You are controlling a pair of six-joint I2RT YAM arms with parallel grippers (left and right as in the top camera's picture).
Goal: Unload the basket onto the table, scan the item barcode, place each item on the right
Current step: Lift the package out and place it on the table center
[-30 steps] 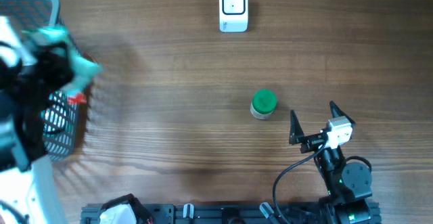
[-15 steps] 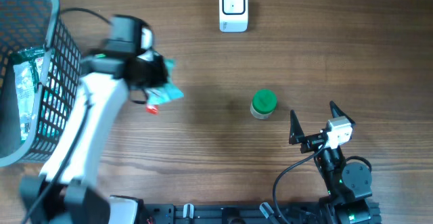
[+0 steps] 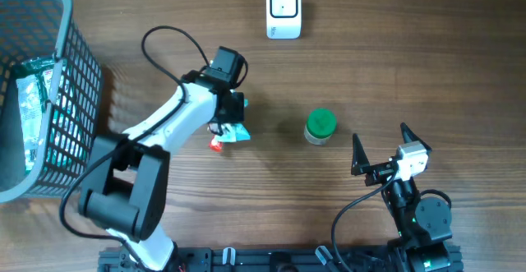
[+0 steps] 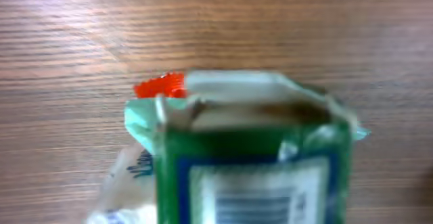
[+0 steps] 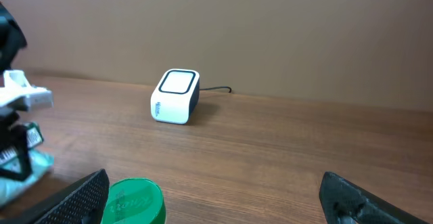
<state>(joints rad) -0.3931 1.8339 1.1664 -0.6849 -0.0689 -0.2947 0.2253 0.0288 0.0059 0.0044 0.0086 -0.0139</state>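
Observation:
The item is a green and white pouch (image 3: 237, 134) with a red crimped wrapper end sticking out beside it, on or just above the table at mid-left. My left gripper (image 3: 230, 117) is directly over it, jaws hidden by the wrist. The pouch (image 4: 250, 149) fills the left wrist view, its barcode (image 4: 257, 207) facing the camera, and no fingers show there. At the far edge stands the white scanner (image 3: 283, 11), also visible in the right wrist view (image 5: 176, 97). My right gripper (image 3: 380, 132) rests open and empty at the lower right.
A green-lidded jar (image 3: 320, 126) stands between the pouch and the right gripper, close to that gripper's left finger (image 5: 81, 195). A grey wire basket (image 3: 78, 75) at the far left holds a green packet (image 3: 33, 99).
The left arm has swung from the basket rightward across the table, carrying the pouch to a spot left of the jar. The right arm has not moved.

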